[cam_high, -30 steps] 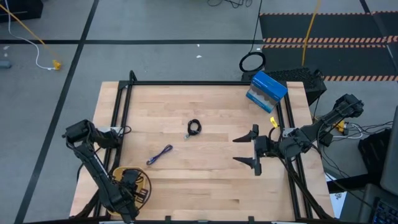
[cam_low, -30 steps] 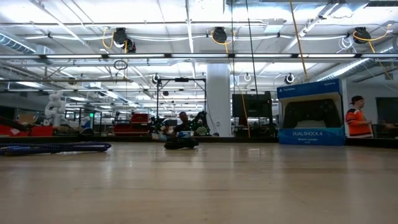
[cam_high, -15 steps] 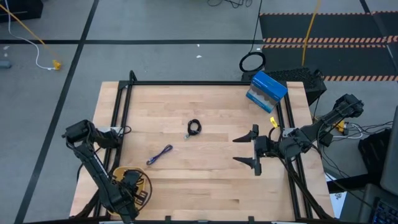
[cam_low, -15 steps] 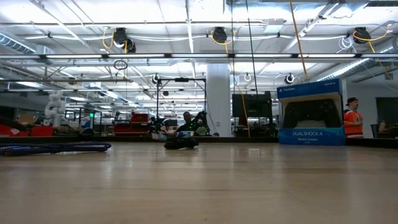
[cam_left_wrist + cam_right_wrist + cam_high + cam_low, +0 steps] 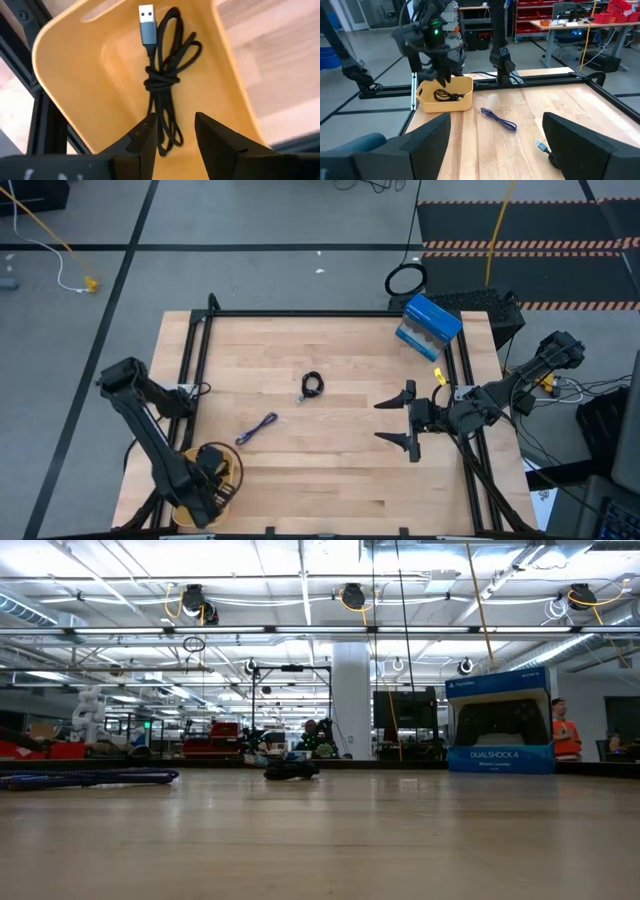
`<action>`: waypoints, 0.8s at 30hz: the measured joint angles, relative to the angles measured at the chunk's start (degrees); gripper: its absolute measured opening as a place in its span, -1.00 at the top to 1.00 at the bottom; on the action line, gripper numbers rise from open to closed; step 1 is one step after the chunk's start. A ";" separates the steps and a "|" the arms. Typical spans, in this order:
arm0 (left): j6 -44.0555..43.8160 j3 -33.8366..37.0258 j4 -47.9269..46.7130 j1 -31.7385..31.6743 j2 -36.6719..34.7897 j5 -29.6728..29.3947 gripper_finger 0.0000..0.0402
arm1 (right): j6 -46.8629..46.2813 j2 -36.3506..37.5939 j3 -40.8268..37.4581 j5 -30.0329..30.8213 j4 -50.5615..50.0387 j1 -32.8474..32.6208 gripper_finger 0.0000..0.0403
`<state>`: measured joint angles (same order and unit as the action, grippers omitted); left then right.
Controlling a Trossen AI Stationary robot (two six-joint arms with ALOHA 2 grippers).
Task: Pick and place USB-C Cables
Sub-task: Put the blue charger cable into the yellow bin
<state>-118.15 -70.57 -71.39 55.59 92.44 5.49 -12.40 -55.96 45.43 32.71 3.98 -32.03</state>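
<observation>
A black USB-A cable bundle [image 5: 162,85] lies on the floor of a yellow bin [image 5: 225,463] at the table's near left corner. My left gripper [image 5: 175,117] hangs over the bin, pointing down and open, with a finger on either side of the bundle's lower loop and above it. A purple cable [image 5: 257,428] and a tight black coil [image 5: 312,386] lie flat on the wood mid-table. My right gripper [image 5: 402,420] waits at the table's right, level, wide open and holding nothing.
A blue controller box [image 5: 428,326] stands at the far right corner. A big black ring of cable [image 5: 405,280] lies on the floor beyond the table. Black frame rails [image 5: 330,313] run along the table edges. People stand in the room behind [image 5: 563,735].
My left arm has lifted above the yellow bin, its elbow swinging up and toward the table's far left. The cables on the table and my right arm have kept still.
</observation>
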 joint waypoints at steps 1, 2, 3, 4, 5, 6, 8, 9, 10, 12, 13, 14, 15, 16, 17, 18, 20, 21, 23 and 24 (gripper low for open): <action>0.02 0.00 0.04 -0.09 -1.00 -0.18 0.32 | 0.02 0.00 0.00 0.00 -0.02 0.00 -0.53; 0.44 0.00 0.04 -0.08 -2.01 -0.54 0.32 | 0.02 0.00 0.00 0.00 -0.02 0.00 -0.53; 1.02 0.00 0.04 -0.08 -2.98 -0.62 0.32 | 0.02 0.00 0.00 0.00 -0.01 0.00 -0.53; 1.84 0.00 0.05 -0.10 -4.00 -0.63 0.32 | 0.02 0.00 0.00 0.00 -0.01 0.00 -0.53; 2.84 0.00 0.06 -0.22 -4.89 -0.62 0.32 | 0.02 0.00 0.00 0.00 -0.02 0.00 -0.53; 4.05 0.00 -0.05 -0.42 -5.81 -0.60 0.32 | 0.02 0.00 0.00 0.00 -0.03 0.00 -0.53; 6.69 0.00 -0.12 -1.08 -7.80 -0.77 0.32 | 0.02 0.00 0.00 0.00 -0.02 0.00 -0.53; 8.08 -0.02 -0.51 -1.47 -8.75 -0.87 0.32 | 0.02 0.00 0.00 0.00 -0.04 0.00 -0.53; 9.61 -0.02 -1.02 -1.92 -9.60 -1.00 0.32 | 0.02 0.00 0.00 0.00 -0.02 0.00 -0.53; 13.31 -0.02 -1.92 -3.02 -11.09 -1.00 0.32 | 0.02 0.00 0.00 0.02 -0.04 0.00 -0.53; 15.53 -0.02 -2.49 -3.68 -11.83 -1.00 0.32 | 0.02 0.00 0.00 0.04 -0.04 0.00 -0.53; 18.07 -0.02 -3.05 -4.34 -12.43 -1.00 0.32 | 0.04 0.00 0.00 0.04 -0.02 0.00 -0.53; 21.00 -0.02 -3.41 -5.04 -13.04 -1.01 0.32 | 0.02 0.00 0.00 0.04 -0.04 0.00 -0.53; 23.96 -0.02 -3.57 -5.74 -13.50 -1.03 0.32 | 0.04 0.00 0.00 0.04 -0.04 0.00 -0.53; 27.29 -0.02 -3.58 -6.50 -13.81 -1.03 0.32 | 0.04 0.00 0.00 0.06 -0.05 0.00 -0.53; 30.92 -0.02 -3.56 -7.32 -14.07 -1.06 0.32 | 0.04 0.00 0.00 0.07 -0.04 0.00 -0.53; 38.43 -0.02 -3.56 -8.90 -14.31 -1.14 0.32 | 0.04 0.00 0.00 0.09 -0.06 0.00 -0.53; 42.34 -0.02 -3.56 -9.64 -14.31 -1.44 0.32 | 0.04 0.00 0.00 0.09 -0.12 0.00 -0.53; 49.10 -0.02 -3.48 -10.99 -14.29 -2.75 0.32 | 0.04 0.00 0.00 0.11 -0.38 0.01 -0.53; 51.84 -0.02 -3.43 -11.58 -14.29 -3.86 0.32 | 0.04 0.00 0.00 0.11 -0.61 0.03 -0.53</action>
<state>-66.31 -70.59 -74.83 44.01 78.15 1.63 -12.36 -55.96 45.43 32.82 3.37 -32.00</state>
